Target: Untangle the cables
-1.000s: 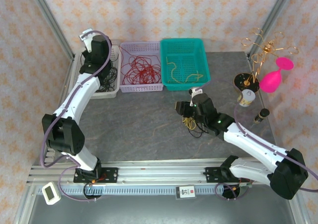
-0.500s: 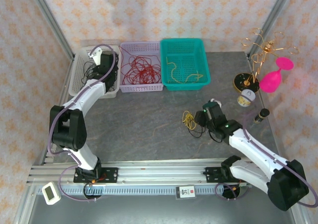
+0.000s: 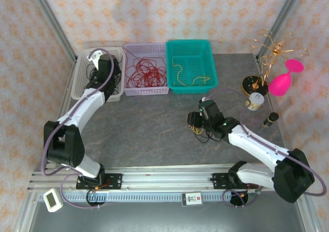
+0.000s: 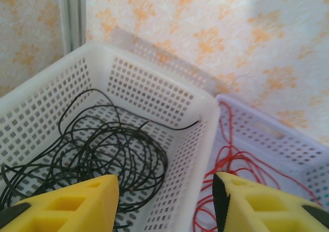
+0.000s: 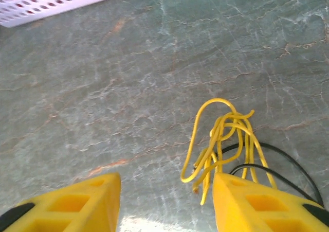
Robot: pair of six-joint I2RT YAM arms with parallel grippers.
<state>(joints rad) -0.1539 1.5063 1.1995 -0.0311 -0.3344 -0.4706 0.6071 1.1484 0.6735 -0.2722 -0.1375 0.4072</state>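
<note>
At ten o'clock on the table a white basket [image 4: 154,93] holds black cables [image 4: 103,149]; at eleven a lilac basket [image 3: 146,91] holds red cables [image 3: 146,72]; at twelve a teal basket [image 3: 191,47] holds a yellow cable [image 3: 190,78]. Toward four o'clock a yellow tangle [image 5: 226,134] crosses a black strand [image 5: 259,144] on the grey table [image 5: 103,77], marbled with rust veins. The wallpaper [image 3: 169,11] is cream with orange floral motifs.

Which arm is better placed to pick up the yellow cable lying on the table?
Right. The right gripper hangs open beside the yellow cable; the left gripper is away over the white basket.
</note>
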